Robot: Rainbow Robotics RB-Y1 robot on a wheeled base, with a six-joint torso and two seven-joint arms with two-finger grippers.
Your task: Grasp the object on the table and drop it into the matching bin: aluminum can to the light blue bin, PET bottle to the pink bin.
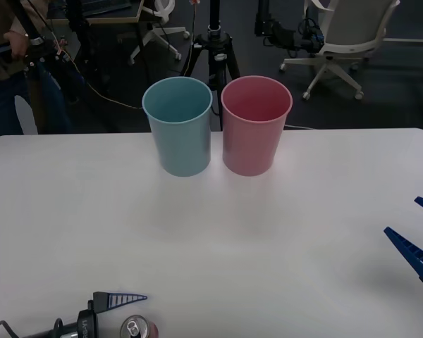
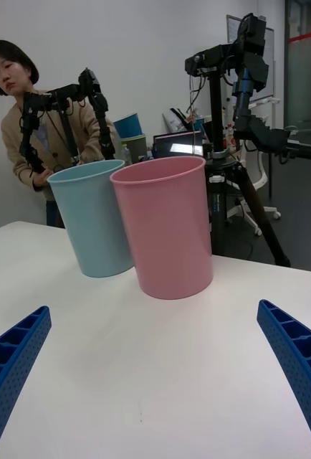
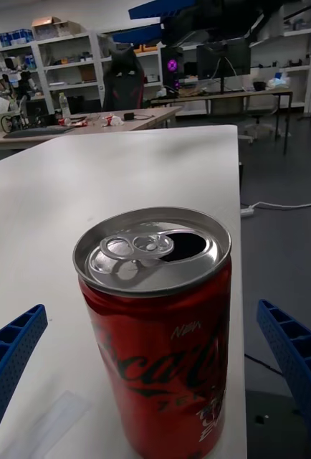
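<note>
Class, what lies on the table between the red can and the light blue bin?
Nothing: in the front view, bare white table separates the red can from the light blue bin.

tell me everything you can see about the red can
The can is small and red with mostly black script, metal by its look, with a silver lid and pull tab; its mouth is already open. It stands upright at the table's near edge on the robot's left, between the open fingers of the left end effector, which do not touch it.

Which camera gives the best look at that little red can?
The left wrist view: the red can stands close up between the open left gripper fingers, its lid opened. The front view catches just its top at the table's near edge.
</note>
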